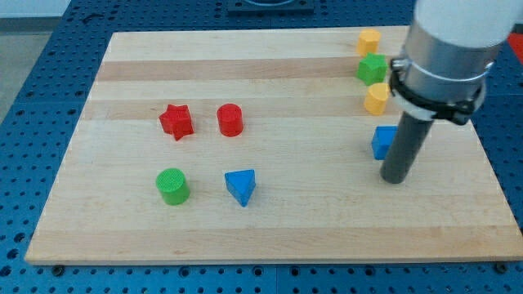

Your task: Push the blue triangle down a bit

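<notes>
Resting on the wooden board (270, 237) toward the view's right, my tip (394, 179), a plain rod end with no jaws to spread or press together, touching or just beside a blue block (381, 141) of unclear shape, partly hidden behind the rod. Well off to the tip's left and slightly lower in the view: blue triangle (241, 186), apart from everything, with green cylinder (172, 185) further left. Up-left of the tip: red cylinder (230, 120) and red star (176, 121); above it: a yellow block (376, 98), green block (371, 69) and second yellow block (368, 40), shapes unclear.
</notes>
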`<control>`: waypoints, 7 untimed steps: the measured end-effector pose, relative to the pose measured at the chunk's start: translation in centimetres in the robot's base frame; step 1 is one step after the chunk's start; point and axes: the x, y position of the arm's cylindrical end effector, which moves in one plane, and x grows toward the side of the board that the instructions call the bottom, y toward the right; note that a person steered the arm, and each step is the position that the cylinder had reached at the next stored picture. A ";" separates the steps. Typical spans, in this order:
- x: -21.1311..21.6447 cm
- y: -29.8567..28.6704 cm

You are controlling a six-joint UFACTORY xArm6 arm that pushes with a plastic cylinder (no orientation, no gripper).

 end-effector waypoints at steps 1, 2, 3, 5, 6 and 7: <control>-1.9 -0.2; -2.6 -0.7; -1.9 -1.2; 2.2 -9.2; -1.1 -12.6; -3.0 -17.9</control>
